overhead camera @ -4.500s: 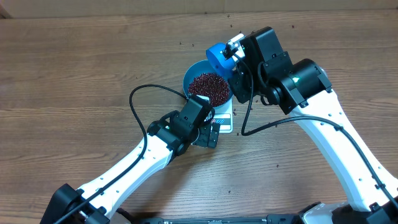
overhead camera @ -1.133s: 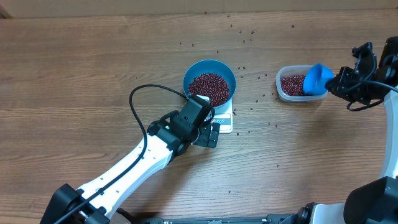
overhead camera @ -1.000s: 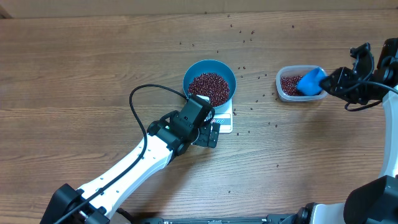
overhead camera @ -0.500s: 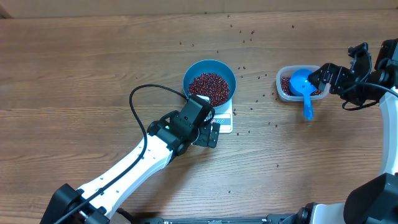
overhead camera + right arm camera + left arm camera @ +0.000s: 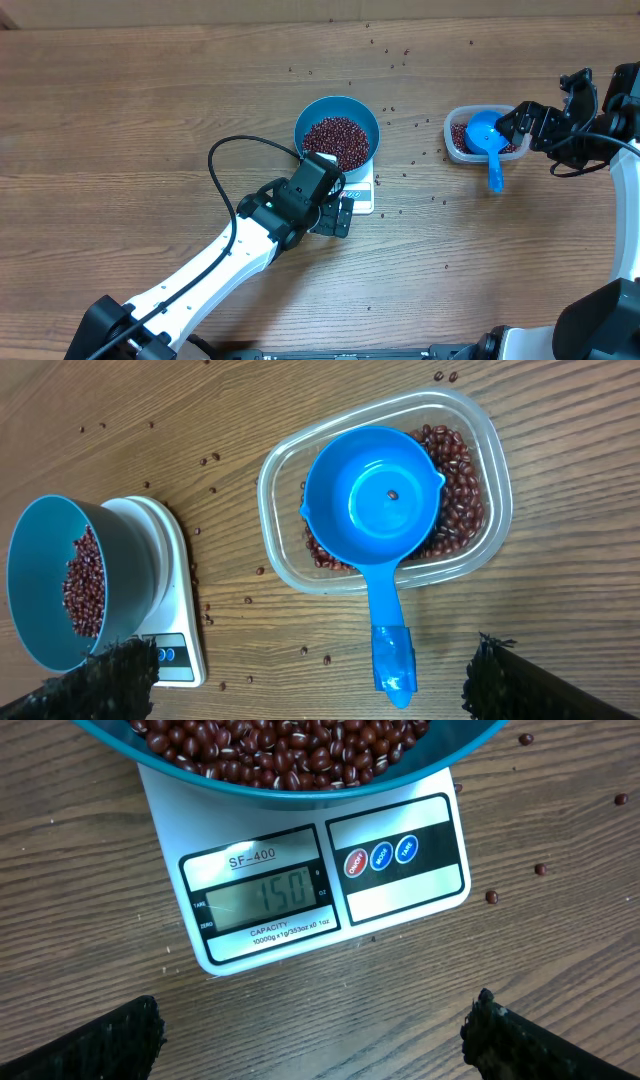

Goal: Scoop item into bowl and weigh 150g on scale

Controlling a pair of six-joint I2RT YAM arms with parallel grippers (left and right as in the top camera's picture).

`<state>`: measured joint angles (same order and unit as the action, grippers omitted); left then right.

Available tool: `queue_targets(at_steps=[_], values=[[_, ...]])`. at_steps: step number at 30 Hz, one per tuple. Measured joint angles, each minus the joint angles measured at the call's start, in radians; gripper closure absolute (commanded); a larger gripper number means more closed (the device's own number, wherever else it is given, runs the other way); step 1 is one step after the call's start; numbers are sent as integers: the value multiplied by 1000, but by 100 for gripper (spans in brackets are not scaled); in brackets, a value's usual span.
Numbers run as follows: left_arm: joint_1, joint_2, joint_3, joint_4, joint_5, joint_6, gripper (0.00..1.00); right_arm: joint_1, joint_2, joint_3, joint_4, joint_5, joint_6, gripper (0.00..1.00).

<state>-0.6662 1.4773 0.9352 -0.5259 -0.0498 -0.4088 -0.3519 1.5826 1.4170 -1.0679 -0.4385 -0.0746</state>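
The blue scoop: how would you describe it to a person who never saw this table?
On the wooden table, look right to the clear plastic tub of red-brown beans. The scoop rests across that tub, cup up, its handle reaching over the rim toward the robot. Unlike the bigger blue bowl on the scale, it has a handle and holds one bean.

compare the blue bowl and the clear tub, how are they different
The bowl is round and opaque bright blue; the tub is a clear rounded rectangle. The bowl sits on the scale; the tub rests directly on the table. The bowl holds only beans; the tub also has the scoop lying on its beans, handle sticking out over the rim. Both hold the same red-brown beans.
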Motion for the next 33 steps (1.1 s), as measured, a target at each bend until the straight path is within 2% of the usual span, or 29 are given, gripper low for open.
queue_targets(at_steps=[21, 25, 33], values=[[0, 0, 0, 0, 0, 0, 1, 0, -24, -4, 2, 0, 0, 0], [0, 0, 0, 0, 0, 0, 0, 7, -159, -11, 0, 1, 0, 0], [0, 0, 0, 0, 0, 0, 1, 50, -547, -11, 2, -3, -1, 0]])
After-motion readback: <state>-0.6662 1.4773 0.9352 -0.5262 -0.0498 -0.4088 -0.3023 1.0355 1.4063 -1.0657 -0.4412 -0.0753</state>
